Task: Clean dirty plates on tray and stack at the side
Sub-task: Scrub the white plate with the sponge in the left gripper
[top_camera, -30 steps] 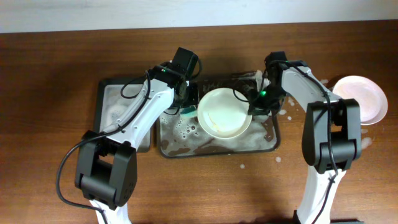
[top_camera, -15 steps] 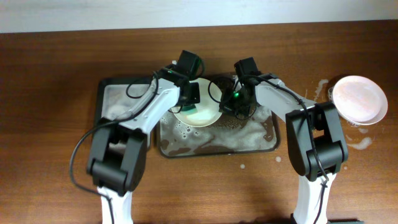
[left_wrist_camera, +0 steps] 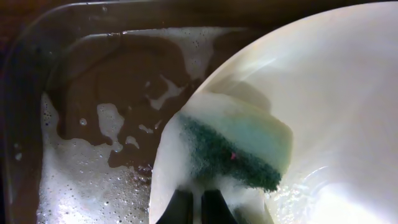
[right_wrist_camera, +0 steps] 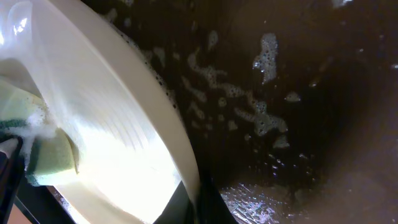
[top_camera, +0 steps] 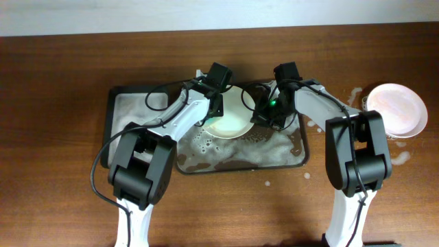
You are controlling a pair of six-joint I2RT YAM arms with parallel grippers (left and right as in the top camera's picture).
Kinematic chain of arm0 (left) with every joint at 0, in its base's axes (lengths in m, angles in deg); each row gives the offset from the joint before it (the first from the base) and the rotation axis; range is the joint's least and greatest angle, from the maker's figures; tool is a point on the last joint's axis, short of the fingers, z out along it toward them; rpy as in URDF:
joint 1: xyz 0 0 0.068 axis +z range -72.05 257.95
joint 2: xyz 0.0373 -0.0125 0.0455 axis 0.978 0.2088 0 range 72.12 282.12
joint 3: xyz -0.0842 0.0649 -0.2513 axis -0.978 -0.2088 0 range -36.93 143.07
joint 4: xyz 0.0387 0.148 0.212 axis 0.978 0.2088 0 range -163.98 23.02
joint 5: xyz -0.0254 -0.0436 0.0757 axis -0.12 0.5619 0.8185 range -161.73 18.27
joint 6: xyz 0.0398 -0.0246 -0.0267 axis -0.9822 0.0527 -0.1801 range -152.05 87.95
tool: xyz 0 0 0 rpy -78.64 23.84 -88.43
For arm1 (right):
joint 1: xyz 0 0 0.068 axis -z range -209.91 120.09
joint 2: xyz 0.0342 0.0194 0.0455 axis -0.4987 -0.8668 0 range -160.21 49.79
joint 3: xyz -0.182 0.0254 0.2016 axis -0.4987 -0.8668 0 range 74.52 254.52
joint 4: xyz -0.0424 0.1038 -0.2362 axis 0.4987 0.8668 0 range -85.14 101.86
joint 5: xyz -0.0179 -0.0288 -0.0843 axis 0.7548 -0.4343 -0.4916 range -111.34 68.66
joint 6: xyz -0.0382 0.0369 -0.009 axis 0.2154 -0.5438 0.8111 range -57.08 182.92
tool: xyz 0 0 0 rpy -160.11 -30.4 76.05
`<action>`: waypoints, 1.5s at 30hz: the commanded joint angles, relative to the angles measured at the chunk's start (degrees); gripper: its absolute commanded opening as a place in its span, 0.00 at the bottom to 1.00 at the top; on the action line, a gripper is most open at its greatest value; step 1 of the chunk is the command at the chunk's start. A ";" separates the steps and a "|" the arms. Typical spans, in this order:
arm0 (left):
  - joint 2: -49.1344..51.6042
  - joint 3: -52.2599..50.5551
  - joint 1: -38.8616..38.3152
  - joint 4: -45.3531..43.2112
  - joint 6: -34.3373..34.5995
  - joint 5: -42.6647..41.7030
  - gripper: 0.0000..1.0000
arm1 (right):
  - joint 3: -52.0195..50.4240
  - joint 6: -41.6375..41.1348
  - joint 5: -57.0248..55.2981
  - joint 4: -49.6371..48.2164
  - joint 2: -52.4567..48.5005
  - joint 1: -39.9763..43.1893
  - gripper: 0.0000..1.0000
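A white plate (top_camera: 232, 121) is tilted over the back of the foamy dark grey tray (top_camera: 240, 159). My left gripper (top_camera: 217, 110) is shut on a green sponge (left_wrist_camera: 236, 146) and presses it against the plate's inner face (left_wrist_camera: 336, 93). My right gripper (top_camera: 263, 114) is shut on the plate's right rim (right_wrist_camera: 186, 163). The sponge (right_wrist_camera: 43, 152) and the wet tray floor (right_wrist_camera: 298, 124) also show in the right wrist view. Another white plate (top_camera: 396, 110) lies on the table at the far right. I cannot tell whether it is a single plate.
A smaller dark tray (top_camera: 129, 116) with foam lies just left of the big tray. Foam and water spots (top_camera: 401, 158) wet the table near the right plate. The table's back edge meets a white wall.
The plate was first higher and over the tray's middle, then came down to the back left. It has since shifted slightly right with both grippers, the sponge still on it.
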 commanded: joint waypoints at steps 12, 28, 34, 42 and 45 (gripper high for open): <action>3.28 0.11 -2.82 -2.23 -15.65 -9.66 0.01 | -1.95 0.33 -6.10 0.52 -1.68 1.73 0.04; 3.28 0.11 1.86 7.56 -30.82 -45.90 0.01 | -1.95 0.72 -5.88 0.28 -1.68 1.73 0.04; 3.28 0.11 1.97 -0.17 -20.13 -18.97 0.01 | -1.95 0.72 -5.88 0.31 -1.68 1.73 0.04; 5.18 0.11 1.95 -12.76 -10.49 3.30 0.01 | -1.95 1.62 -5.79 0.35 -1.68 1.66 0.04; 5.18 0.11 1.95 -5.68 -7.87 8.52 0.01 | -1.95 1.62 -5.75 0.22 -1.68 1.36 0.04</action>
